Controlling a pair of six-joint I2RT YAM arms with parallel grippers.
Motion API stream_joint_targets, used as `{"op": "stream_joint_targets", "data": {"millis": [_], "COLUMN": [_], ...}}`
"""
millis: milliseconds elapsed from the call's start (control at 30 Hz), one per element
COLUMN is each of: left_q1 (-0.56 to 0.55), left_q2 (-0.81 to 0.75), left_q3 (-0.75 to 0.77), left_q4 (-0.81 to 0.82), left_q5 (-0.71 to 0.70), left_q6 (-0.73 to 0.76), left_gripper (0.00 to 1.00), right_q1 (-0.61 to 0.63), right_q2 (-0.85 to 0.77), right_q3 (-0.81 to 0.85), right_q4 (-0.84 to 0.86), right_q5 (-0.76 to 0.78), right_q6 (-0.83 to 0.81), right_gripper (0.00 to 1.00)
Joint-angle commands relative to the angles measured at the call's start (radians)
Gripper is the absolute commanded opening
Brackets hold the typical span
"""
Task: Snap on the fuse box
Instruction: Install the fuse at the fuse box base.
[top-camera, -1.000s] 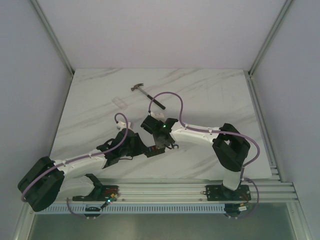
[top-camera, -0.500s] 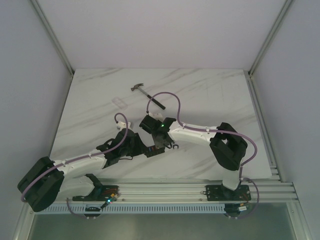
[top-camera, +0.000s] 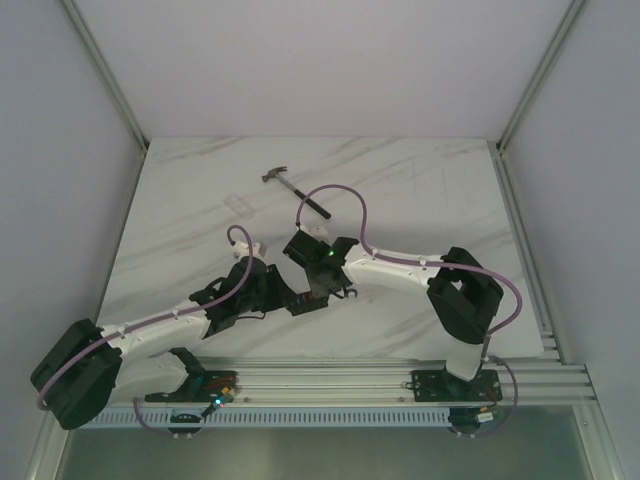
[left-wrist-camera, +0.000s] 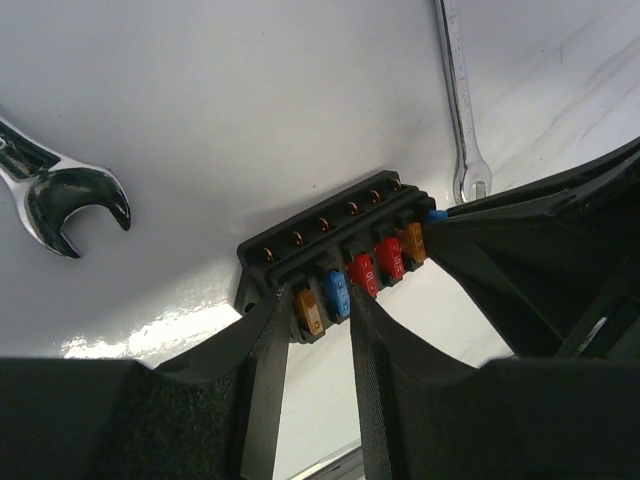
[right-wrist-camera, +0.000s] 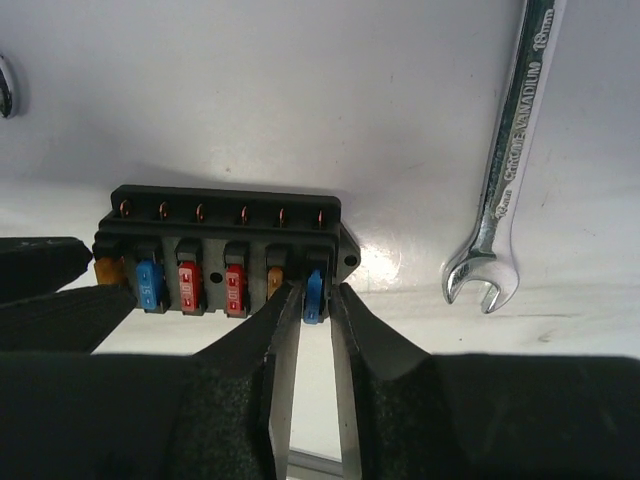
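The fuse box (left-wrist-camera: 300, 252) is a black block lying on the white table, with orange, blue and red fuses along it. It also shows in the right wrist view (right-wrist-camera: 215, 235) and, mostly hidden under both wrists, in the top view (top-camera: 304, 301). My left gripper (left-wrist-camera: 318, 312) is narrowly closed on the box's end, its fingers on either side of an orange and a blue fuse. My right gripper (right-wrist-camera: 314, 300) is at the opposite end. It is slightly open around a blue fuse (right-wrist-camera: 314, 292) that sticks out of the last slot.
One silver wrench (right-wrist-camera: 505, 170) lies just right of the box and also shows in the left wrist view (left-wrist-camera: 460, 100). A second wrench head (left-wrist-camera: 70, 195) lies on the other side. A black-handled hammer (top-camera: 297, 192) and a small clear piece (top-camera: 240, 205) lie farther back.
The left arm's shoulder has swung slightly down and left. The right arm swayed a little left, then back. Both grippers stay at the fuse box, which has not moved.
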Motion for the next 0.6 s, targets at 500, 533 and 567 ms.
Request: {"op": "stream_joint_targets", "data": {"millis": [500,533,567], "left_q1": [0.004,0.004,0.004], "left_q2": [-0.003,-0.002,0.0], "left_q3": [-0.021,-0.021,-0.021], "left_q4": [-0.014,-0.014,-0.015], "left_q5": [0.021,0.022,0.023], "left_q6": [0.015,0.015,0.016], "left_gripper": [0.4,0.4,0.4], "right_q1": [-0.002,-0.002,-0.003], "right_q2": [-0.023,-0.021,-0.017], "right_q3": [0.05,0.054,0.056], "right_q4": [-0.05,-0.052,-0.052], "right_q5": [0.015,0.014,0.012], "right_q6": [0.011,0.01,0.009], "right_gripper": [0.26,0.26,0.26]}}
